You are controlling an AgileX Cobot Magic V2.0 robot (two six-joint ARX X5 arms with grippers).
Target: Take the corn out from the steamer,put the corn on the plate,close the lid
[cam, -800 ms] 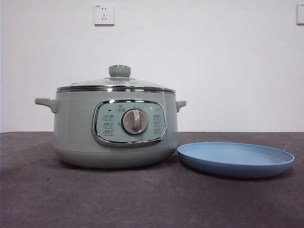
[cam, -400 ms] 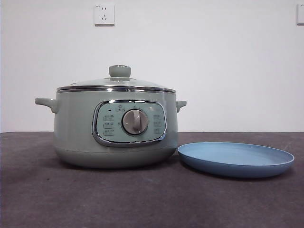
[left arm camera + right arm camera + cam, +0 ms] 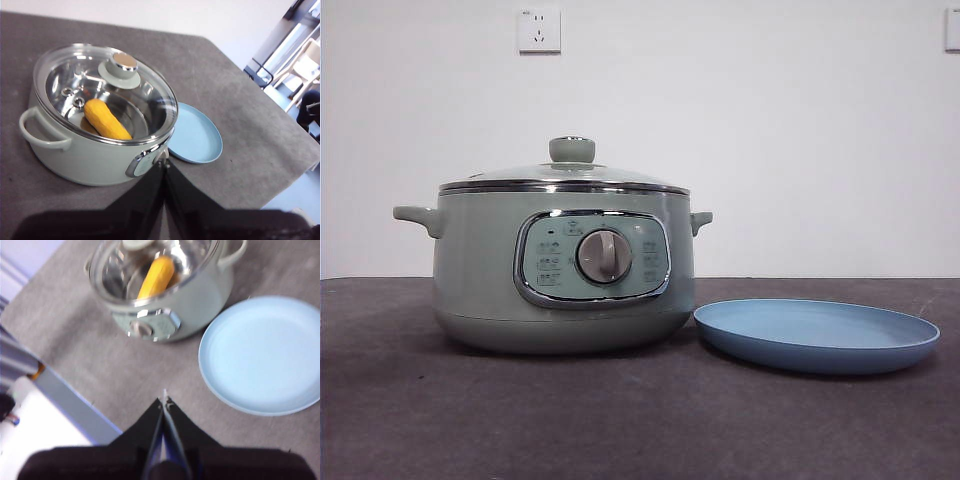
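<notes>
steamer (image 3: 480,270): smooth sage-green body with a soft satin sheen; chrome-framed panel, silver dial (image 3: 604,256)
lid (image 3: 150,97): clear glossy glass, polished chrome rim, pale green knob (image 3: 122,67) capped in shiny metal
inner pot (image 3: 62,82): mirror-bright steel
corn (image 3: 106,120): smooth, yellow-orange, faintly glossy
plate (image 3: 817,342): matt light-blue, smooth
counter (image 3: 640,420): grey, rough, cloth-like
left tool (image 3: 164,167): matt black
right tool (image 3: 164,402): matt black

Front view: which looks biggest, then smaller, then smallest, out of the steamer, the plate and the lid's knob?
1. The steamer, biggest.
2. The plate, nearly as wide but much flatter.
3. The lid's knob, smallest.
</notes>
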